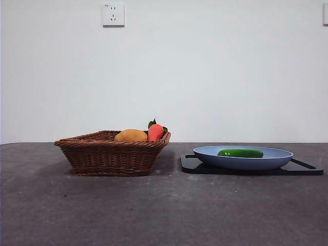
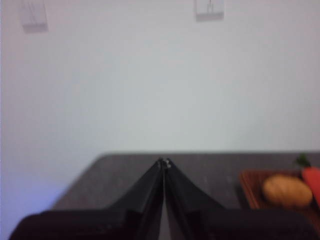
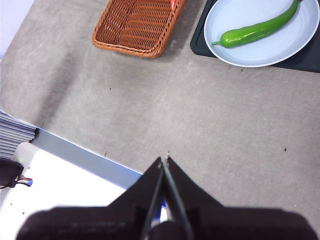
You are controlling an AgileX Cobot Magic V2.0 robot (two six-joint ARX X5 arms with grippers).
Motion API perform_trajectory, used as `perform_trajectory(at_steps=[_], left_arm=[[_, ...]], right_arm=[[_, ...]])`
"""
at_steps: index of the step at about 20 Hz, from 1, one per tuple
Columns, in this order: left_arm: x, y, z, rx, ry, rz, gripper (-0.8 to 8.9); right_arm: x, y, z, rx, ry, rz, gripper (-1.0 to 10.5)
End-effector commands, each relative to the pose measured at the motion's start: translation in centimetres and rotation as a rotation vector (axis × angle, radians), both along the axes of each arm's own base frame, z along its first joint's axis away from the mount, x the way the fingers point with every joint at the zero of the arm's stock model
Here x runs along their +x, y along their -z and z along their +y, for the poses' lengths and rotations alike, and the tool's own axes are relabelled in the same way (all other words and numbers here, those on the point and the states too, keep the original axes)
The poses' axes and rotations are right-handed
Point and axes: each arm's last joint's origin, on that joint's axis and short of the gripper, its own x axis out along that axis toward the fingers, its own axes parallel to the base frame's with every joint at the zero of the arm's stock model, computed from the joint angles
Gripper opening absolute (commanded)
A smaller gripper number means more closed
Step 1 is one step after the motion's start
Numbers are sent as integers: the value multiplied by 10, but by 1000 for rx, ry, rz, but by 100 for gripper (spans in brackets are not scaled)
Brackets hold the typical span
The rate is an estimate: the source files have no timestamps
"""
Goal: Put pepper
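The green pepper [image 1: 240, 152] lies on the blue plate [image 1: 279, 159], which rests on a black tray [image 1: 190, 165] at the right. In the right wrist view the pepper [image 3: 257, 30] lies long and slightly curved across the plate [image 3: 250, 52]. My right gripper [image 3: 165, 159] is shut and empty, high above the table's near edge, well away from the plate. My left gripper [image 2: 164, 162] is shut and empty, held off to the side of the basket. Neither gripper shows in the front view.
A brown wicker basket [image 1: 110, 156] stands left of the tray, holding a yellow-orange fruit [image 1: 130, 136] and a red-orange fruit with green leaves [image 1: 155, 131]. The left wrist view shows the yellow-orange fruit [image 2: 286, 190] in the basket [image 2: 248, 187]. The table edge [image 3: 85, 152] lies near the right gripper.
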Motion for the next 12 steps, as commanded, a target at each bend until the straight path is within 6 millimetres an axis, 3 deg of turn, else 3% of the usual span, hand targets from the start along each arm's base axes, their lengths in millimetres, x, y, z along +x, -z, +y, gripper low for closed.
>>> perform_trajectory(at_steps=[1,6,12], left_arm=[[2,15,0,-59,8,12,8],[4,51,0,-75,8,69,8],[5,76,0,-86,6,102,8]], right_arm=[[-2,-3,0,1,3,3,4],[-2,-3,0,1,3,3,4],[-2,-3,0,1,3,3,4]])
